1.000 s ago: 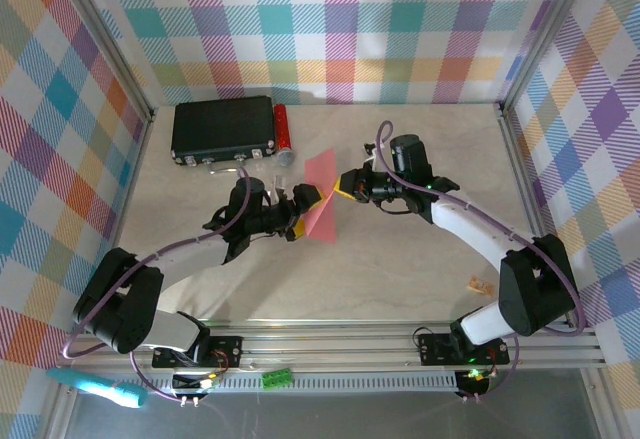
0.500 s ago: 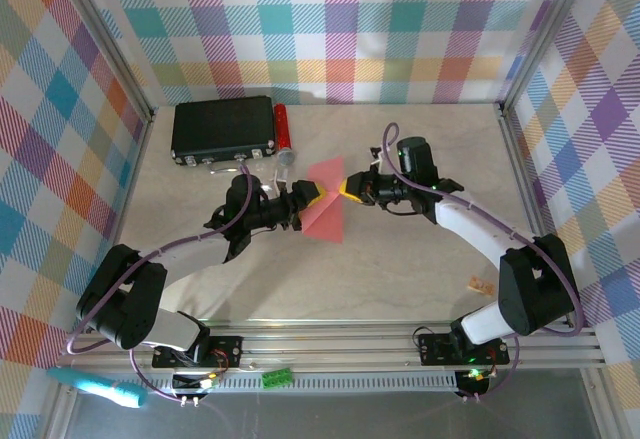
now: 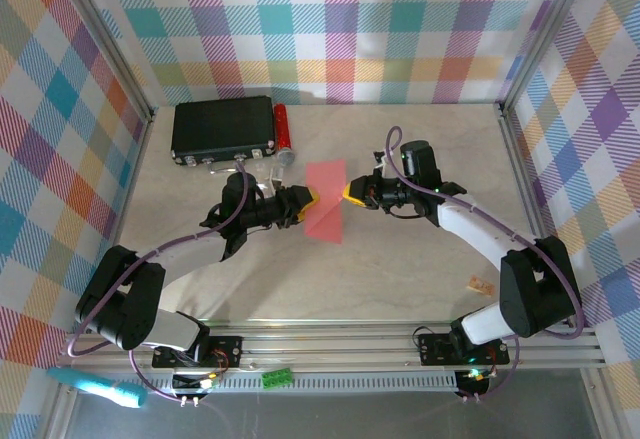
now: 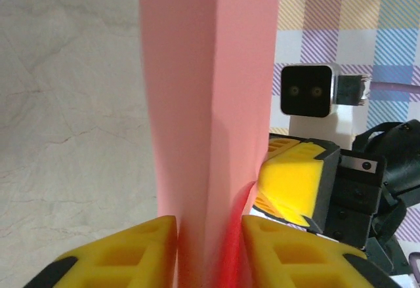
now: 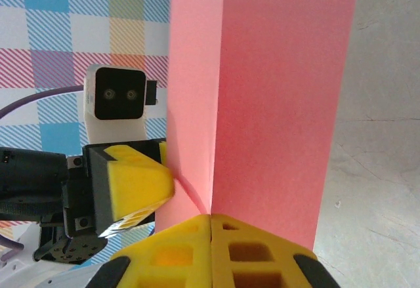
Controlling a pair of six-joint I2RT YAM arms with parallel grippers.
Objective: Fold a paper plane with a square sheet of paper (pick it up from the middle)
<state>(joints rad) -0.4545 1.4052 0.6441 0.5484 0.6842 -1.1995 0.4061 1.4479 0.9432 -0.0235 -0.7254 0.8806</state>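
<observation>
the square sheet of paper (image 3: pixel 326 203), pink-red, is held up off the desk (image 3: pixel 400 279), to the right of the black box (image 3: pixel 222 127) and a little nearer the arm bases than it. it stands on edge with a crease running along it, so its two halves open in a shallow v.

the left arm stretches from its base toward the black box, then bends right at the elbow. its wrist is held level, well above the desk, pointing away from the box. the left fingers (image 3: pixel 311 197) meet the sheet on the side facing the box. in the left wrist view the two yellow pads stand a little apart with the folded sheet (image 4: pixel 207 104) filling the gap between them. both seem to touch the paper, but i cannot tell if they pinch it firmly.

the right arm rises from its base, bends at the elbow and lays its forearm level toward the box. the right fingers (image 3: pixel 349 193) face the left ones tip to tip across the sheet. in the right wrist view they are pressed together, clamping the sheet's (image 5: pixel 275 104) edge at the crease.

a red cylinder (image 3: pixel 283 127) with a grey end lies just beside the black box's right end, well apart from the sheet.
</observation>
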